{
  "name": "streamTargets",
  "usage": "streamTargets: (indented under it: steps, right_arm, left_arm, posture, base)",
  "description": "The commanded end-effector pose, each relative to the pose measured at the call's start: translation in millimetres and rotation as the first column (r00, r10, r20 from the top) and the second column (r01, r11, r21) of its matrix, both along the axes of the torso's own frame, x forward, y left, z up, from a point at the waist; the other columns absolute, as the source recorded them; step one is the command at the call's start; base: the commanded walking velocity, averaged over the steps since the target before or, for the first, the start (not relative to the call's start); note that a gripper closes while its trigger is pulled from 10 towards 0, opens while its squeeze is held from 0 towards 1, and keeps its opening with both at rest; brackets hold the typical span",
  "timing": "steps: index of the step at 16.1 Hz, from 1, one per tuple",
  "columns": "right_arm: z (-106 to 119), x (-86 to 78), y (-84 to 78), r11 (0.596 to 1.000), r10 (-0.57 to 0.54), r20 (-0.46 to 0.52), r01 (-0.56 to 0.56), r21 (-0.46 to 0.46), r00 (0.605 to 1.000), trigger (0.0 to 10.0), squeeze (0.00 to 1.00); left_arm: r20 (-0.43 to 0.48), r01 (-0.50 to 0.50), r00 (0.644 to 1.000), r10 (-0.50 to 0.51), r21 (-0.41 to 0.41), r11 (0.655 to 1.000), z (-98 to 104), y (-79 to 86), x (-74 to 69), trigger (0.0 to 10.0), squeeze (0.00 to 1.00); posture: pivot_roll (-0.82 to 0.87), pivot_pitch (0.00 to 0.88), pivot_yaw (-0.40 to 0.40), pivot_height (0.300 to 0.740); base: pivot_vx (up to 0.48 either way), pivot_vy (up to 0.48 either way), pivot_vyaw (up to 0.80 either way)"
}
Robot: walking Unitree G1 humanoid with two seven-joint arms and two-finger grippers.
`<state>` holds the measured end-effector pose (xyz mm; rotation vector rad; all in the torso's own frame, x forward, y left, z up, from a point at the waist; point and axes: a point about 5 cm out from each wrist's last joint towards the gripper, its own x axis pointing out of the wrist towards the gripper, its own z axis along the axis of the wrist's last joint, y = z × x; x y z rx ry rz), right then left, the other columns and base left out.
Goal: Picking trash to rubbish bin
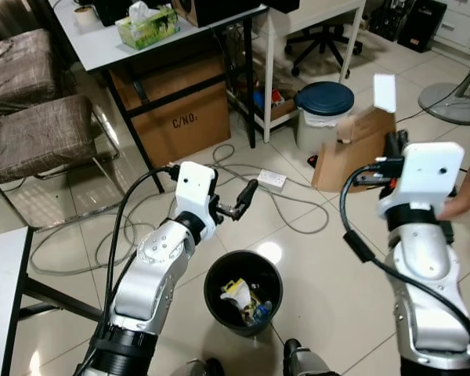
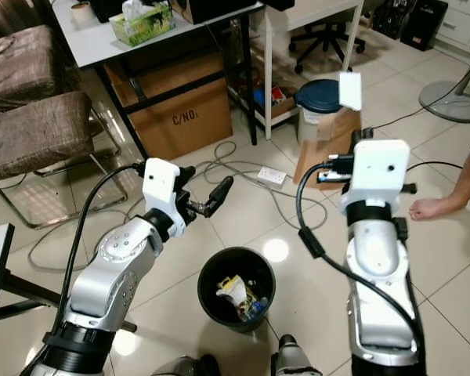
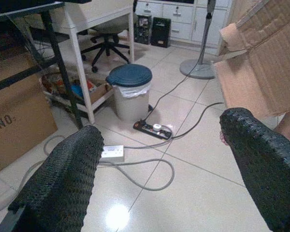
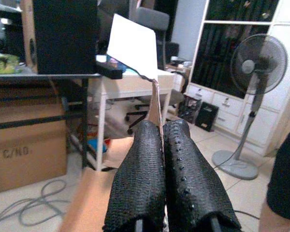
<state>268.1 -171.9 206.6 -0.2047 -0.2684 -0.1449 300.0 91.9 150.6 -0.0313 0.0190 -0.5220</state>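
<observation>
My two head views look forward and down from high above the glossy tiled floor [image 1: 313, 258]. Both share the round black rubbish bin [image 1: 244, 291] near the bottom, the brown cardboard box marked C/NO [image 2: 184, 117] under the grey table, and the white bin with dark blue lid [image 2: 319, 100]. The left wrist view sits well above the floor, facing that same blue-lidded bin [image 3: 130, 92] and a white power strip [image 3: 112, 152]. The right wrist view looks level along its own black fingers [image 4: 140, 183] toward a standing grey fan [image 4: 255, 63].
</observation>
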Motion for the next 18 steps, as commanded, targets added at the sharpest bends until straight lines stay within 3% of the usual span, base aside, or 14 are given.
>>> streamTargets:
  steps: [1, 3, 7, 9, 12, 15, 17, 18]
  right_arm:
    - [-3.4, 0.3, 4.1, 1.0, 0.017, -0.012, -0.017, 0.02, 1.0, 10.0, 0.0]
    - [-11.7, 0.9, 7.6, 0.998, 0.029, -0.041, -0.026, 0.054, 0.999, 10.0, 0.0]
    - [-34.9, 4.4, 9.2, 0.991, 0.035, -0.122, -0.018, 0.136, 0.992, 10.0, 0.0]
    - [-61.2, 8.3, 9.9, 0.98, 0.054, -0.223, -0.009, 0.201, 0.973, 10.0, 0.0]
    - [-86.0, 14.0, 9.5, 0.976, 0.072, -0.289, -0.008, 0.216, 0.955, 10.0, 0.0]
    - [-101.2, 18.5, 10.2, 0.978, 0.076, -0.334, -0.005, 0.207, 0.94, 10.0, 0.0]
    - [-116.1, 24.3, 9.7, 0.977, 0.084, -0.37, -0.004, 0.211, 0.925, 10.0, 0.0]
    - [-117.0, 24.9, 9.7, 0.977, 0.086, -0.371, -0.005, 0.213, 0.924, 10.0, 0.0]
  left_arm:
    - [-0.002, -0.015, 1.0, 0.015, 0.017, 1.0, -1.0, 5.1, -2.0, 10.0, 0.0]
    - [-0.042, -0.066, 0.997, 0.066, 0.009, 0.998, -4.1, 17.6, -2.5, 10.0, 0.0]
    - [-0.062, -0.107, 0.991, 0.114, 0.107, 0.988, -16.0, 41.7, -14.3, 10.0, 0.0]
    - [-0.063, -0.131, 0.988, 0.143, 0.159, 0.978, -23.8, 54.0, -16.6, 10.0, 0.0]
    - [-0.086, -0.165, 0.979, 0.187, 0.218, 0.962, -34.4, 70.8, -18.0, 10.0, 0.0]
    - [-0.122, -0.123, 0.981, 0.151, 0.213, 0.969, -34.3, 79.6, -29.9, 10.0, 0.0]
    - [-0.156, -0.031, 0.985, 0.079, 0.285, 0.958, -40.0, 98.1, -50.3, 10.0, 0.0]
    - [-0.156, -0.031, 0.984, 0.081, 0.296, 0.955, -41.2, 101.6, -51.8, 10.0, 0.0]
  posture:
    - [-0.1, 0.189, 0.125, 0.74]
    - [-0.07, 0.236, 0.141, 0.74]
    - [0.0, 0.337, 0.178, 0.74]
    - [0.04, 0.382, 0.194, 0.74]
    - [0.07, 0.414, 0.211, 0.74]
    - [0.1, 0.43, 0.213, 0.74]
    - [0.16, 0.45, 0.215, 0.74]
    - [0.16, 0.45, 0.215, 0.74]
  base:
    - [0.0, 0.0, 0.0]
    - [0.0, 0.0, 0.0]
    - [0.0, 0.0, 0.0]
    - [0.0, 0.0, 0.0]
    - [0.0, 0.0, 0.0]
    - [0.0, 0.0, 0.0]
    - [0.0, 0.0, 0.0]
    - [0.0, 0.0, 0.0]
